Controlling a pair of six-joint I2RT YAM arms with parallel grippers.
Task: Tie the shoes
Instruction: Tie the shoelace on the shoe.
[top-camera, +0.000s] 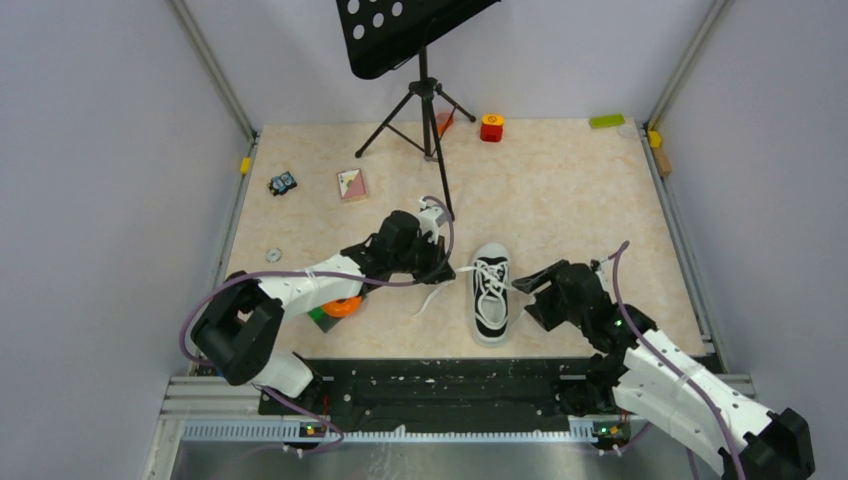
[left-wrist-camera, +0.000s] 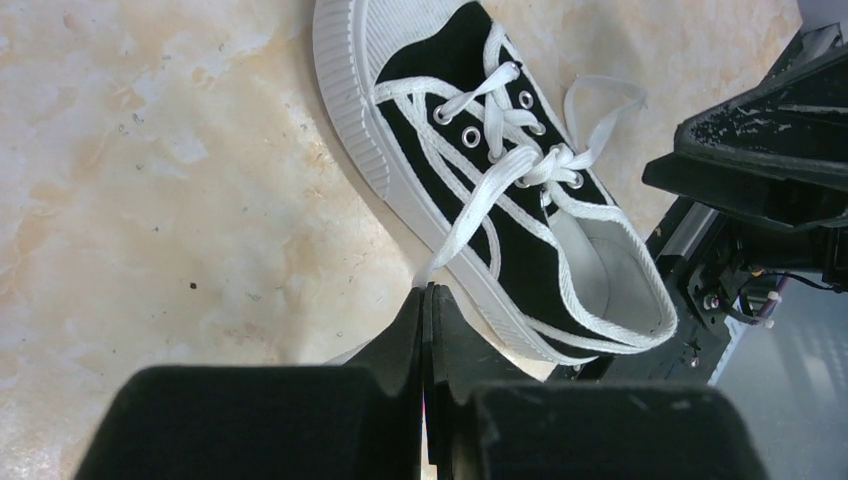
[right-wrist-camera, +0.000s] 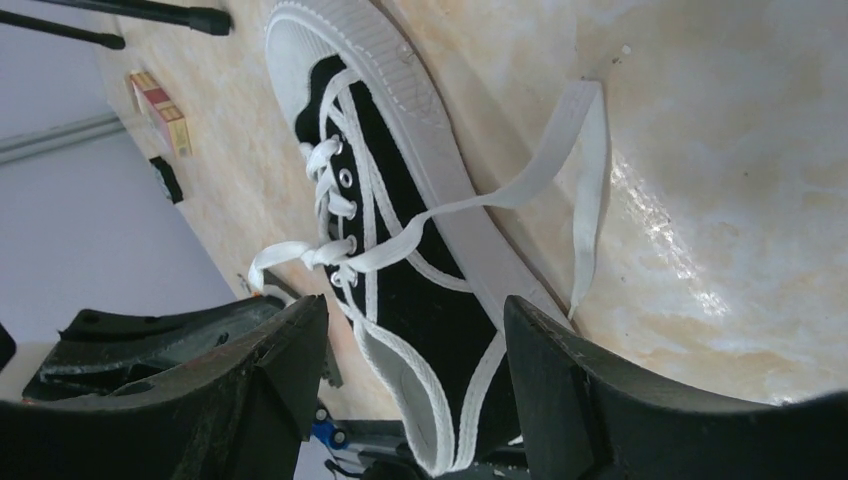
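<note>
1. Plainly, the sneaker (top-camera: 491, 292) sits on the table (top-camera: 585, 200) between the two arms, close to the near edge. Its white toe cap points away from the arm bases and its heel opening points toward them.
2. It is black canvas with a white ribbed sole, white edge trim and metal eyelets. In neither wrist view can any brand mark or lettering be made out on it.
3. The left gripper (left-wrist-camera: 428, 296) is at the shoe's left side with its jaws pressed together. They pinch the left lace (left-wrist-camera: 470, 224), which runs in a straight line from the crossed eyelet rows down to the fingertips.
4. The right gripper (right-wrist-camera: 412, 312) is just beside the shoe's right side, jaws spread wide, with nothing between them.
5. The right lace (right-wrist-camera: 592, 180) arcs loose above the table to the right of the sole. It curves out and back in a slack bend, apart from the right fingers.
6. At the far side stands a black music stand (top-camera: 400, 30) on a tripod, with a perforated desk.
7. A small box (top-camera: 351, 184) with red and white print lies far left of the shoe; its printing is too small to read.
8. A red and yellow block (top-camera: 491, 127) sits near the far edge, and any marking on it cannot be made out.
</note>
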